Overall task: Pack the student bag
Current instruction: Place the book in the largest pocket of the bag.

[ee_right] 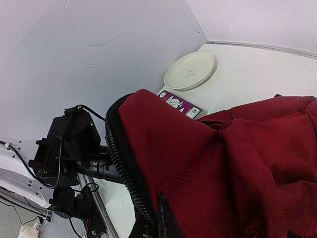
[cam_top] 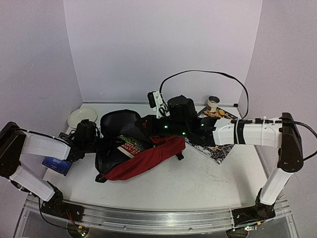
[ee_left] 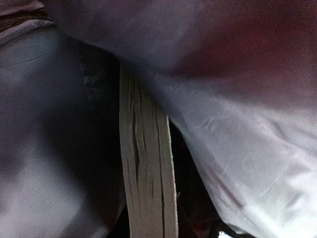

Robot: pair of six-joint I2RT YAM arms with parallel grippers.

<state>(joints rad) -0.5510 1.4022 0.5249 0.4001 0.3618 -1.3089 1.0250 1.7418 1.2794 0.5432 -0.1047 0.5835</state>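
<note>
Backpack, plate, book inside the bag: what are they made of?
Backpack: woven fabric, matte dark red, visible weave and soft folds. Plate: smooth cream, slight sheen; ceramic or plastic, can't tell. Book: paper, stacked page edges showing.

Left jaw hidden, perhaps inside bag [cam_top: 148,158]

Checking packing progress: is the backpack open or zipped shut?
Open. In the top view the student bag gapes with a book showing inside; the left wrist view shows page edges against grey lining.
</note>
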